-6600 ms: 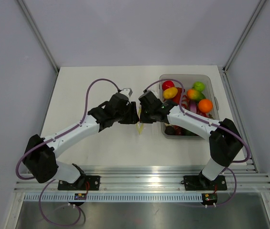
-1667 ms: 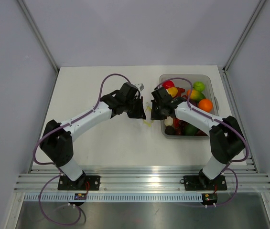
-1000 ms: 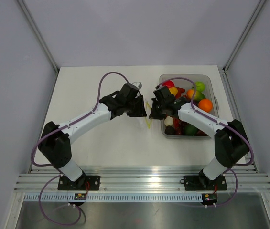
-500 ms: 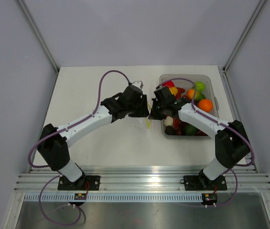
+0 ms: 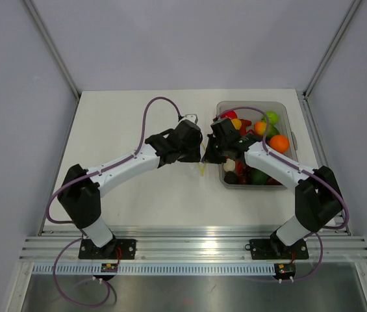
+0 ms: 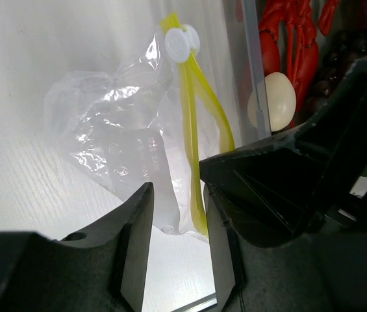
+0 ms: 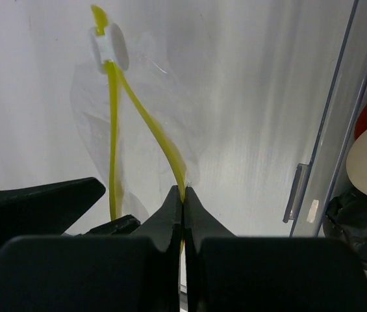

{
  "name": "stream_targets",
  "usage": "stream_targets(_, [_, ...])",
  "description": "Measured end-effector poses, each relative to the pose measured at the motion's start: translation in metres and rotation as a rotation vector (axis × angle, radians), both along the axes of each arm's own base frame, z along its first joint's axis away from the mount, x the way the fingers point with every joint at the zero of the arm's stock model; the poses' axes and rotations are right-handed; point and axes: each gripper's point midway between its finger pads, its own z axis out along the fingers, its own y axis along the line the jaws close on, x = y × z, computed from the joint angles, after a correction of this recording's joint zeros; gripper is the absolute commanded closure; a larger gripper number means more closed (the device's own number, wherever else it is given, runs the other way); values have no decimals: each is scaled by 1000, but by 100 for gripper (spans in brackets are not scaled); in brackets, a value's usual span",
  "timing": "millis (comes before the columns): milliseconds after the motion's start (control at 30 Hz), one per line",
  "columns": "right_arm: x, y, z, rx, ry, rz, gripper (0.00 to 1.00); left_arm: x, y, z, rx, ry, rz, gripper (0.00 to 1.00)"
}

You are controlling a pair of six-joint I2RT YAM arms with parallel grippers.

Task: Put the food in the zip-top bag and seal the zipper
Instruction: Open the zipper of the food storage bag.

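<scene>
Checking the right gripper [image 7: 183, 192] first, I read its two fingers as pressed together, with one strand of the zipper [image 7: 112, 143] pinched between their tips. The left gripper [image 6: 178, 195] faces it from the opposite side, its fingers standing apart with a visible gap. The lower edge of the zip-top bag [image 6: 115, 130] and the other yellow strand sit in that gap, close to the finger nearer the right gripper. I cannot confirm contact between that finger and the strand. The two yellow strands run apart from each other over most of their length and meet at the white slider [image 6: 180, 42] at the far end, so the mouth stands open. The clear film is crumpled and bunches out to the left of the zipper in the left wrist view. In the top view, both wrists meet nose to nose over the table [image 5: 125, 123], just beside the left wall of the clear plastic bin [image 5: 290, 130], and a short yellow length shows below them. I cannot tell whether the film rests on the table or hangs just above it. The food lies in the bin: an orange piece [image 5: 278, 143], a green piece [image 5: 271, 117], a white egg [image 6: 271, 104] against the near wall, and a red piece with claw-like limbs [image 6: 293, 32] beside the egg.
</scene>
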Motion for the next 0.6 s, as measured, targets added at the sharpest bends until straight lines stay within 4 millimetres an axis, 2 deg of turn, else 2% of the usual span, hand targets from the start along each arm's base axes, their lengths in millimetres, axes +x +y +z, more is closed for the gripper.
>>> stream_targets(67, [0,0,0,1,0,-1,100,0,0,-5,10,8,-1,60])
stream_targets(100, [-1,-1,0,2,1,-3,100,0,0,-7,14,11,0,67])
stream_targets(200, [-2,-1,1,5,0,-6,100,1,0,-10,23,10,5,74])
stream_targets(300, [-2,-1,3,8,-4,-6,100,2,1,-10,24,7,14,100])
stream_targets(600, [1,-7,-1,-23,-9,-19,100,2,4,-9,34,-2,19,100])
